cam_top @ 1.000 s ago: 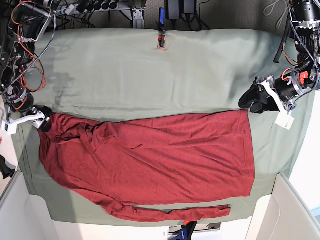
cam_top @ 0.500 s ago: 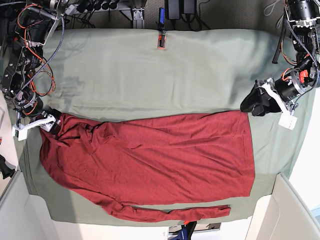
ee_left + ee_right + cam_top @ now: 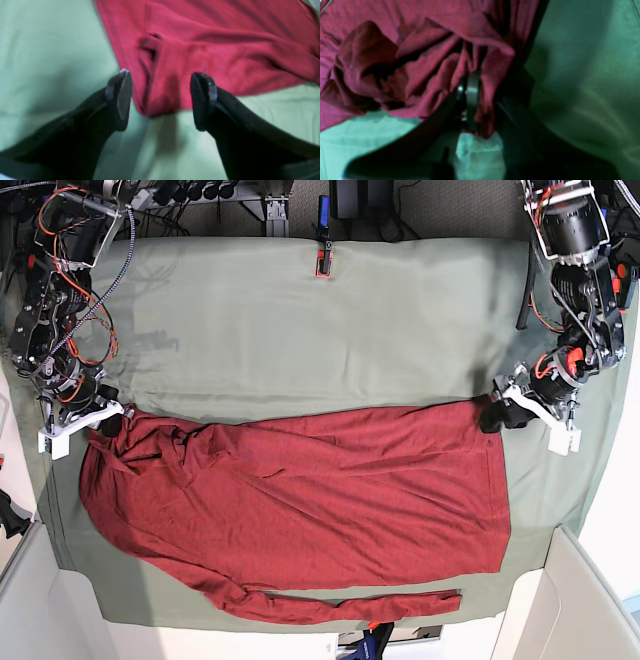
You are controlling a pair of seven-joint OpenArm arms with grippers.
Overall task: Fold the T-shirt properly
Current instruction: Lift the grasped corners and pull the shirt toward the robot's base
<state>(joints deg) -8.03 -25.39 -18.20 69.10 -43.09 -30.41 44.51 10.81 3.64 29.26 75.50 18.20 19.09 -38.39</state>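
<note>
The T-shirt (image 3: 300, 500) is spread along the near edge of the table cloth (image 3: 300, 320), one corner seemingly pinched in the closed right gripper (image 3: 470, 100), while the open left gripper (image 3: 160, 97) must be shut on its corner next.

Both arms are black open-frame assemblies strung with red, orange and black cables, and a white bracket sits at each wrist. The left gripper (image 3: 161, 100) has matte black tapered fingers (image 3: 120, 96) with flat grey pads, like the right gripper (image 3: 476, 100).
</note>
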